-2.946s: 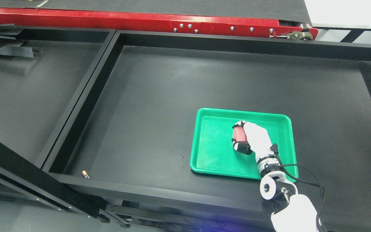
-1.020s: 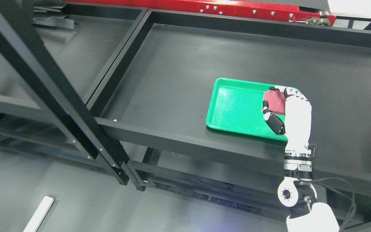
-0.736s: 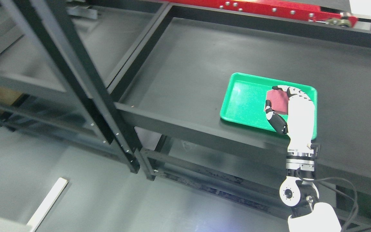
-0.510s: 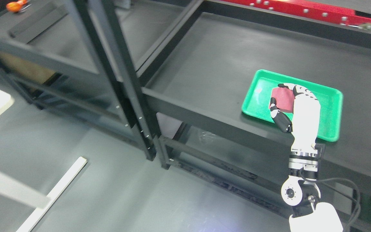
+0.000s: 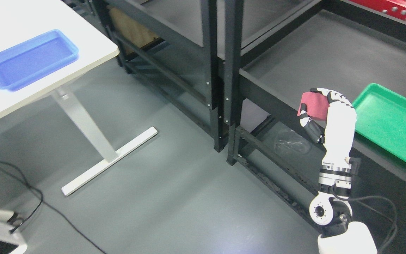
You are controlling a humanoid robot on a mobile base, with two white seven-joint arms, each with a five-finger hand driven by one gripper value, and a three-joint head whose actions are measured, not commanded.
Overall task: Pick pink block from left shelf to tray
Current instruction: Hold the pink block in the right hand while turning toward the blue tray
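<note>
Right hand [image 5: 317,109] raised at roughly 3 o'clock in the head view, arm entering from the lower right. Fingers curled around the pink block [image 5: 313,105]; thumb below, fingertips over the top edge. Block is carried in the air, in front of the black shelf [image 5: 294,63], clear of the shelf surface.

Green tray [image 5: 393,123] sits on that shelf at 3 o'clock, just right of the hand; nothing visible in it. Blue tray [image 5: 30,58] lies on a white table [image 5: 93,46] at 10 o'clock, well apart from the hand, across open grey floor [image 5: 171,183]. Nothing visible in it either.

Left hand not seen.

Judgement: step in hand is transport, with the block grasped and off the shelf, not yet deposited. The view faces toward the white table, so the blue tray looks like the probable target, though this cannot be confirmed.

Next move calls for: base and arm to close on the table at 10 o'clock, grip kept firm throughout, hand brought over the tray's interior, lowered, then opened.
</note>
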